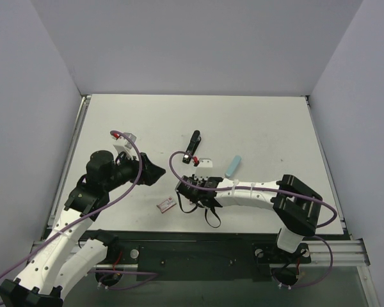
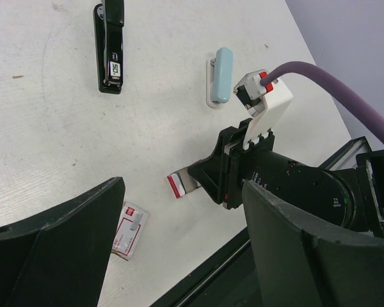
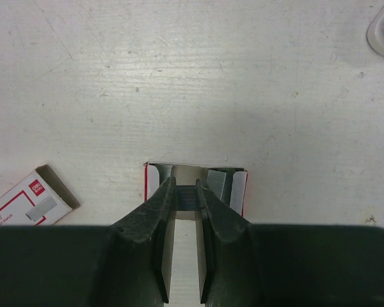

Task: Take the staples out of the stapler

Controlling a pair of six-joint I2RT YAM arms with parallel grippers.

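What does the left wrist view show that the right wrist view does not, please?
Only the left wrist view shows the stapler, lying well away from the tray. Only the right wrist view looks into the tray: grey staples, the right hand apparently shut on a strip. Both show the tray and the box sleeve beside it.

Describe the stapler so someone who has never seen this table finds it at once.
On the white table, look near the middle, just beyond the right gripper pinching staples in a red-edged tray. The stapler lies there, a slim black bar with a white label. The pale blue piece to its right is rounded, and the red-and-white box lies nearer the arms.
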